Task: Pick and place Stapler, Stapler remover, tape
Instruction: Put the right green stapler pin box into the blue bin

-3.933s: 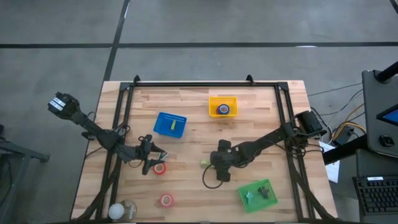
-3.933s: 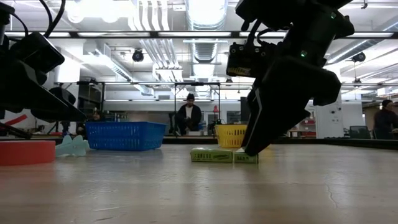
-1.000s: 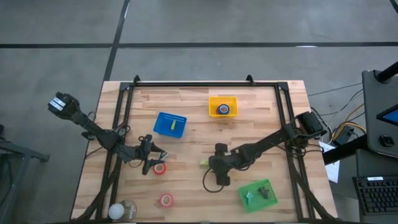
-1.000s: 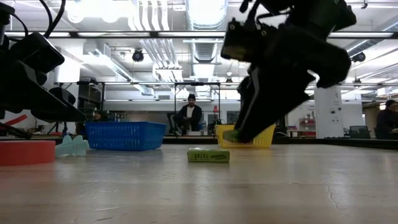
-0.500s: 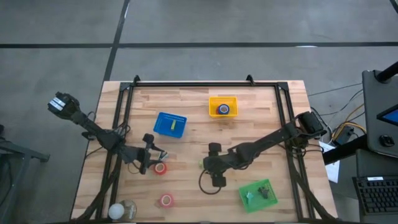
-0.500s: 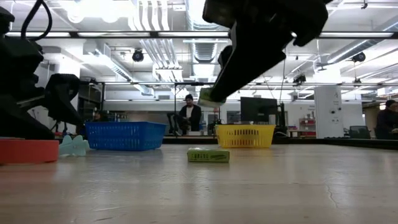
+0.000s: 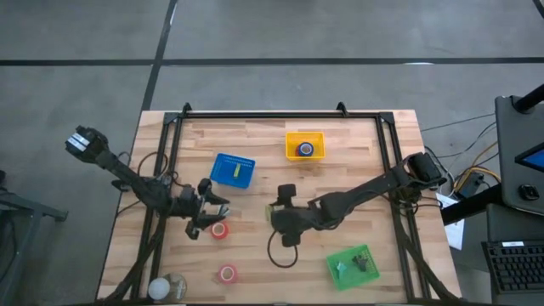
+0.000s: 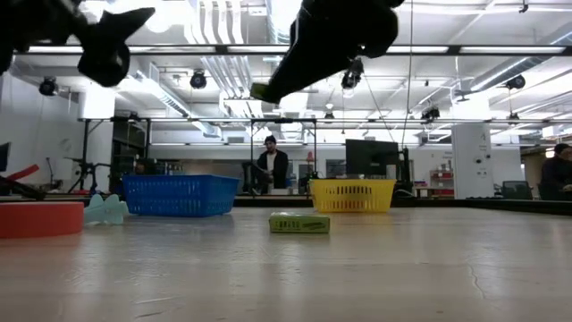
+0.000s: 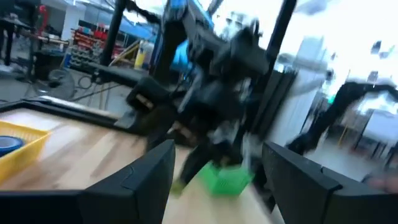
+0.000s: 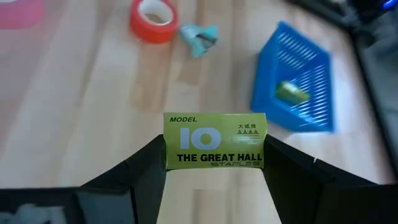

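Note:
My right gripper (image 7: 272, 212) hangs above the table's middle, shut on a yellow-green staples box (image 10: 214, 142), which shows high up in the low view (image 8: 265, 92). A second green box (image 8: 299, 223) lies flat on the table. My left gripper (image 7: 219, 206) is raised at the left and stands open with nothing in it. A red tape roll (image 7: 219, 230) lies just below it, and the teal stapler remover (image 10: 200, 35) lies beside that roll. Another red tape roll (image 7: 227, 274) lies nearer the front edge. A blue tape roll (image 7: 306, 150) sits in the yellow basket. I cannot make out a stapler for certain. My right gripper pinches the staples box by its two short ends (image 10: 169, 152) between the two fingers, with the printed face toward the wrist camera. The fingers slant down from the table's right side. The box is lifted clear of the table, steeply tilted.
A blue basket (image 7: 232, 170) holds a small yellow-green thing (image 10: 291, 91). The yellow basket (image 7: 304, 134) stands at the far middle. A green basket (image 7: 353, 264) with a dark thing in it stands at the near right. A clear roll (image 7: 167, 287) sits at the near left corner.
My right gripper has risen with the staples box, gone toward the table's left edge and rolled; the box is now well above the table. My left gripper has risen from beside the red tape roll and tipped up from slanting a little down to about level, staying open.

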Controlling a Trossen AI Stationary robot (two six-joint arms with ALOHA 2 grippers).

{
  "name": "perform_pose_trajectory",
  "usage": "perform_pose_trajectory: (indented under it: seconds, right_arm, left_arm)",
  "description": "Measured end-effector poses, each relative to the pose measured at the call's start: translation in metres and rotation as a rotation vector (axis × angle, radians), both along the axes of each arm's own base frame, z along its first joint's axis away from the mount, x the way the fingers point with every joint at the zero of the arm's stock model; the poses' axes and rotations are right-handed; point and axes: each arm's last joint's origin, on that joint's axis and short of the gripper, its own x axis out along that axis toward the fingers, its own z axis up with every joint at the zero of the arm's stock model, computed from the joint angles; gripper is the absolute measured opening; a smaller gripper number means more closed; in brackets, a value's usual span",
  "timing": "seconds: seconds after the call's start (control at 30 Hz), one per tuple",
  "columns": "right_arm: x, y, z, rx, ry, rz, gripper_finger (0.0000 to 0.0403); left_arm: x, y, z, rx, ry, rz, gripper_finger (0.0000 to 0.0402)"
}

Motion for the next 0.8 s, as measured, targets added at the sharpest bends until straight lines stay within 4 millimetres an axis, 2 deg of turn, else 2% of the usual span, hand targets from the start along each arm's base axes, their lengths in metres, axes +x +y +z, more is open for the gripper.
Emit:
perform_pose_trajectory:
  seconds: [0.2,0.33,0.6,0.8]
  right_arm:
    - [0.004,-0.001,0.008,-0.116,-0.039,0.002,0.0226]
    - [0.005,-0.002,0.011,-0.175,-0.05,-0.018,0.0226]
    - [0.012,-0.002,0.021,-0.285,-0.13,-0.008,0.0226]
    - [0.015,0.0,0.025,-0.305,-0.172,0.012,0.0226]
  left_arm:
    - [0.007,-0.002,0.021,-0.016,-0.062,0.047,0.0245]
    - [0.01,-0.003,0.032,-0.139,-0.082,0.048,0.0245]
    - [0.033,-0.004,0.013,-0.293,0.176,0.223,0.0243]
    - [0.054,-0.006,0.015,-0.335,0.197,0.27,0.0243]
